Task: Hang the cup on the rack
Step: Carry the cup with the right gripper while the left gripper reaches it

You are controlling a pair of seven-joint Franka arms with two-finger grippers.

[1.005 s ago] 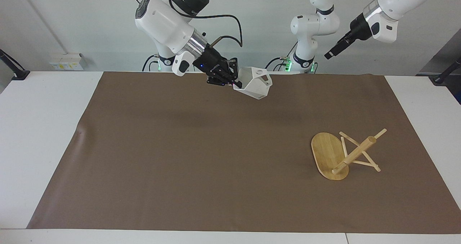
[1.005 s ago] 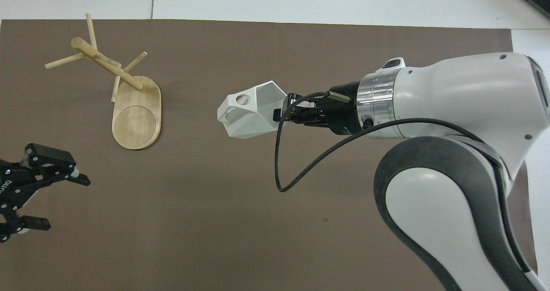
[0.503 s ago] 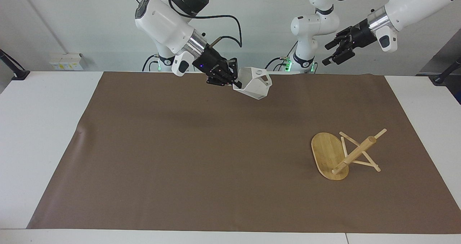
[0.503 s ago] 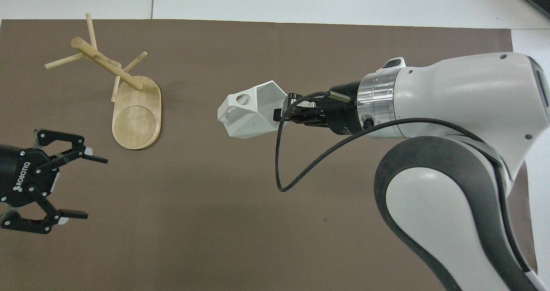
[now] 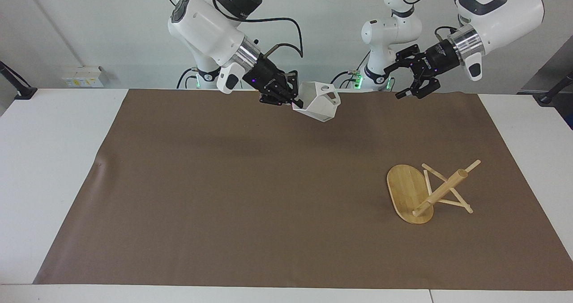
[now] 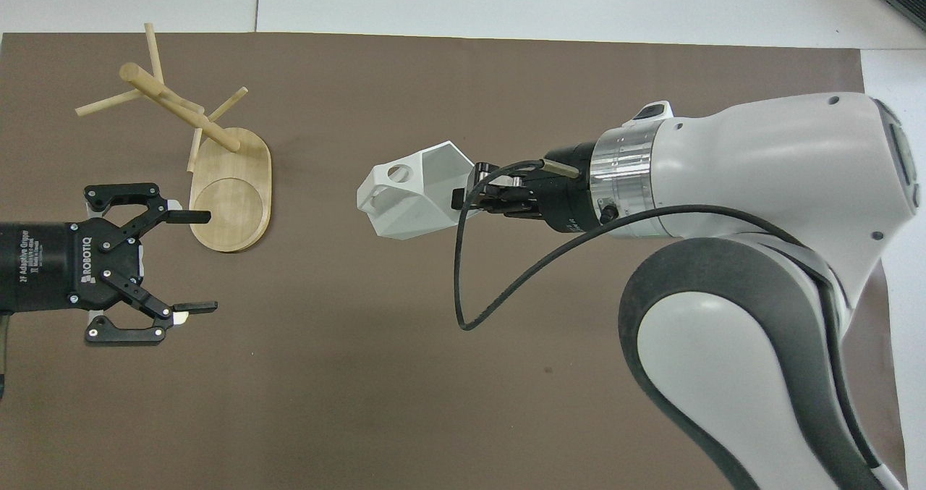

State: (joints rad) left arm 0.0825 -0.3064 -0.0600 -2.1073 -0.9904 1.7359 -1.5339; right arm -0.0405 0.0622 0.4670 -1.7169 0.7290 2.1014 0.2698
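Right gripper holds cup in the air; rack stands upright on the mat.
Mat [image 5: 250,195] fills the frame; rack [image 5: 414,193] lower right in the facing view; cup [image 5: 318,101] upper centre, pinched by right gripper [image 5: 293,101]; left gripper [image 5: 403,81] upper right, fingers wide.

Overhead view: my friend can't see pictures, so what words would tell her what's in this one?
The right gripper holds a white cup in the air over a brown mat, shut on its rim. The wooden rack stands on the mat toward the left arm's end, its pegs bare. The left gripper hangs open beside the rack's base.
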